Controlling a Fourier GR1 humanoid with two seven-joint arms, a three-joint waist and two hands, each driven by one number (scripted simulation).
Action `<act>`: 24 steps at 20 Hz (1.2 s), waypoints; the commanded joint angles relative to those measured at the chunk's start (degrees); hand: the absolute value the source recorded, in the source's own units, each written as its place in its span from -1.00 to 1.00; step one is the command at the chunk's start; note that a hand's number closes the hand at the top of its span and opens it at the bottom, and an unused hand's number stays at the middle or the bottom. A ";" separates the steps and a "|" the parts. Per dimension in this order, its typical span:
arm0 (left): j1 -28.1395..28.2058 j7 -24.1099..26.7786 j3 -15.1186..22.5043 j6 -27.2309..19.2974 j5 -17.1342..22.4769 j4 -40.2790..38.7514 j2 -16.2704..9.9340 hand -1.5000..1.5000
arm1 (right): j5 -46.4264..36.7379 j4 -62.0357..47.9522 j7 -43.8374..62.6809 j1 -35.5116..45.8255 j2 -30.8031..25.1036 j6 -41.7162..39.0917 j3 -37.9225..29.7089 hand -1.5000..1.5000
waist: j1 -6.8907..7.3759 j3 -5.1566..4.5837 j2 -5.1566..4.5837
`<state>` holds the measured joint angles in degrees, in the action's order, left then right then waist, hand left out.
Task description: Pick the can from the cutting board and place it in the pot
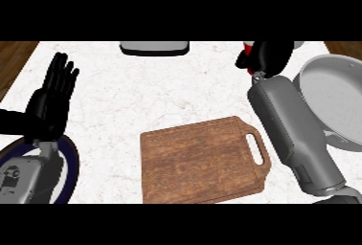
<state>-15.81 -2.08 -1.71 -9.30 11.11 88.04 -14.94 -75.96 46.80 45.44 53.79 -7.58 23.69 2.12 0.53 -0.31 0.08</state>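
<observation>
Can (pixel 248 46) in right hand (pixel 265 56), off the cutting board (pixel 201 160).

Only a red sliver showing at the top edge, wrapped by curled fingers, held just left of the pot (pixel 338 98) over the marble bench (pixel 163 91). Carrying step, by the look of it; next, likely a swing rightward over the pot's rim, then a release. Left hand (pixel 53 95) resting at left, fingers straight and spread, above a dark-rimmed plate (pixel 71 158).

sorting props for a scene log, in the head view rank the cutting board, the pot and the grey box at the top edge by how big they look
1. cutting board, largest
2. pot, cut off by the right edge, so its full extent is unsure
3. grey box, smallest, cut off by the top edge
</observation>
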 commanded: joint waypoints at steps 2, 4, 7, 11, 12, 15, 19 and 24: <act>-0.38 -0.33 -0.23 0.66 0.67 -0.31 0.19 0.00 | -12.63 -1.14 18.58 5.83 -1.78 2.89 -0.15 1.00 | 0.12 0.19 -0.12; 0.64 1.87 -0.33 0.05 -0.52 -1.71 0.69 0.00 | -15.44 -1.47 22.38 6.00 -2.72 1.20 -0.75 1.00 | -0.21 0.22 -0.18; -1.91 -1.12 -0.16 -1.60 -1.12 -1.20 1.16 0.00 | -14.56 0.70 21.64 3.81 -3.76 -1.65 -2.88 1.00 | -0.82 0.30 -0.05; 0.46 0.04 -0.38 -0.31 -1.24 -1.38 0.91 0.00 | -12.10 7.82 18.99 -2.79 -5.89 -6.03 -5.16 1.00 | -1.36 0.30 0.19; 1.30 -0.12 -1.47 1.34 0.04 0.57 -0.62 0.00 | -11.76 7.12 17.74 -4.49 -7.74 -6.37 -6.20 1.00 | -1.15 0.30 0.20; 0.14 3.24 -1.46 -0.52 -1.89 -3.44 1.49 0.00 | -10.84 15.23 16.58 -10.85 -8.71 -7.88 -6.31 1.00 | -1.93 0.28 0.24; 4.93 2.03 0.30 -0.01 -2.48 1.65 2.18 0.00 | -4.66 20.04 9.50 -15.40 -15.02 -6.31 -11.68 1.00 | -0.93 0.31 0.11; 4.08 3.11 -1.33 1.32 -1.80 0.36 2.21 0.00 | 1.92 18.93 0.92 -23.54 -17.18 -0.91 -14.84 1.00 | -0.67 0.31 -0.06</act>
<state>-13.82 -1.67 -3.31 -8.54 10.05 89.03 -13.98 -78.17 64.93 50.98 34.68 -22.54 21.10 -10.32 -0.44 0.01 0.14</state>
